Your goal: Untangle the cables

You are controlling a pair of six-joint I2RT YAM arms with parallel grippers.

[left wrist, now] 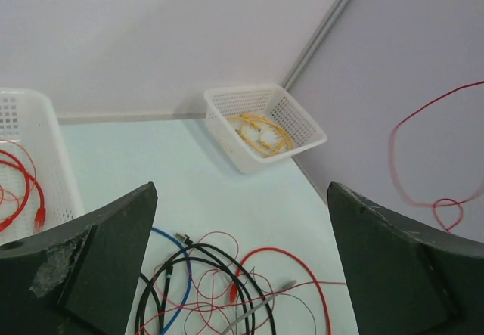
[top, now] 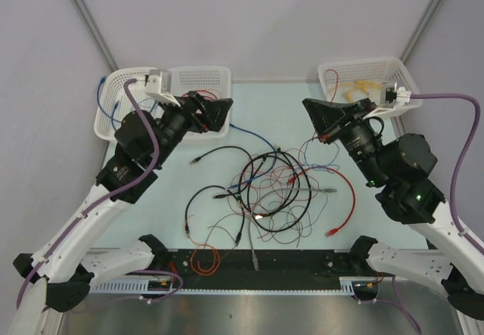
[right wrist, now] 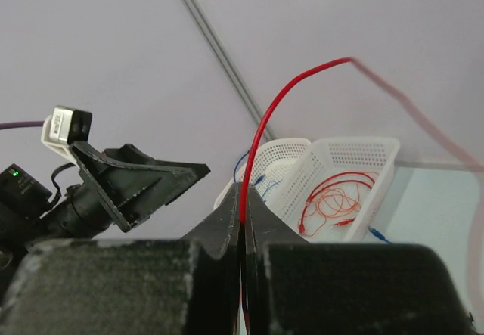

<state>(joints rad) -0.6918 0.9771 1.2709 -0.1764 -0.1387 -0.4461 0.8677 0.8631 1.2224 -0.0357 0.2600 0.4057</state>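
Most thin multicoloured cables (top: 265,191) lie tangled; we see right end effector (right wrist: 243,199) clenching thin red wire (right wrist: 265,123), left end effector (left wrist: 240,191) released.

— Any writing, label, brand or number you can read?
— None. The white baskets (top: 198,72) show only plain mesh, and nothing legible can be made out on the black arm housings (top: 408,157).
— And the small camera block (right wrist: 66,125) on the left wrist?
— Too small and blurred to tell whether it carries a mark.
— The desk (top: 265,116)?
— A plain pale surface, with no lettering to read.
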